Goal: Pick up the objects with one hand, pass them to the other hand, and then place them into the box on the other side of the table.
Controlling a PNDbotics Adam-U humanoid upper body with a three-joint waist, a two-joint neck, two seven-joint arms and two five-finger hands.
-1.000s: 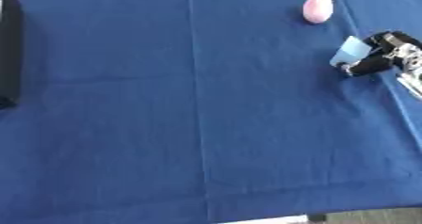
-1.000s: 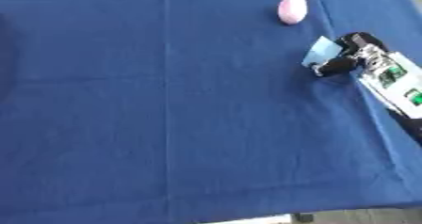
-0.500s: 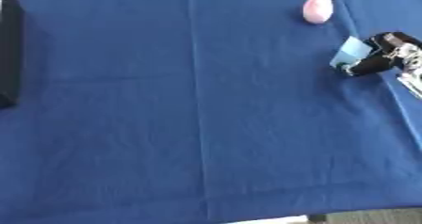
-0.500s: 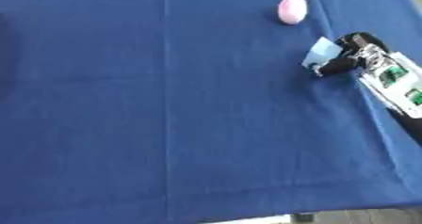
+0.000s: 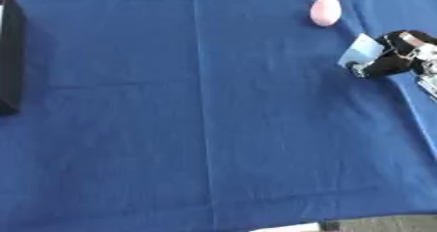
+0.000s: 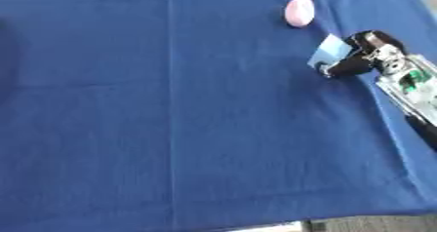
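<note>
The right hand [image 6: 363, 55] is seen at the right side of the blue cloth [image 6: 170, 119], its fingers curled around a pale blue block, which is pinched at its right edge and tilted up off the cloth. A pink egg-shaped object [image 6: 299, 11] is lying on the cloth just beyond the blue object and slightly to its left, apart from the hand. A black box [image 5: 10, 53] is set at the far left edge of the cloth, well apart from the hand.
</note>
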